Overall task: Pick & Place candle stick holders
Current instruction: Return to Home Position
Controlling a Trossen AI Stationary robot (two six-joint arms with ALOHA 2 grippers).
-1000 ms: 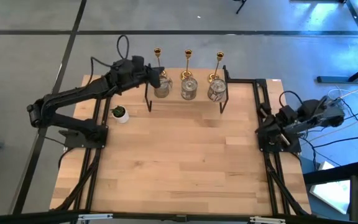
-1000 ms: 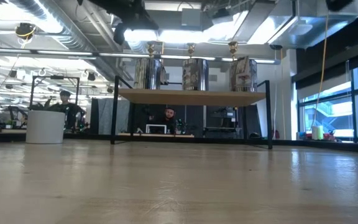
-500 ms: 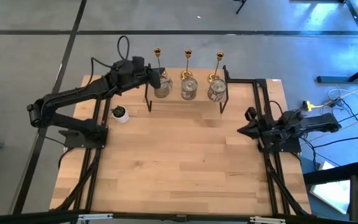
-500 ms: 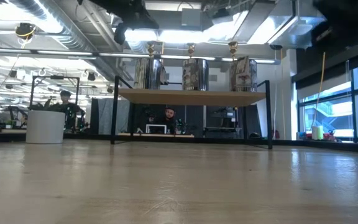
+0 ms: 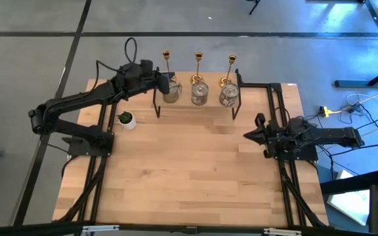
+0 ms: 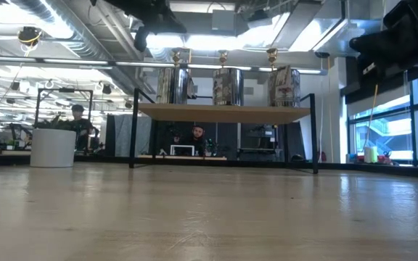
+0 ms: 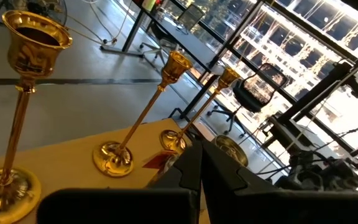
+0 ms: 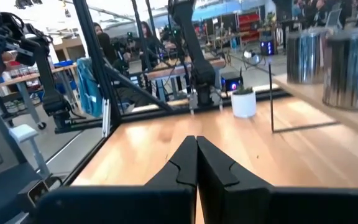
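On the shelf point(image 6: 223, 110): six candle stick holders point(image 5: 199, 92) (gold behind silver). Left gripper point(image 5: 165, 81) beside them, right gripper point(image 5: 249, 135) well apart, both pinched together.

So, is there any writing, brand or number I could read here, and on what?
None can be read.
The silvery-glass holders show mottled patches, too blurred to tell print from pattern.
A reddish patch beside the gold holders shows no legible letters.
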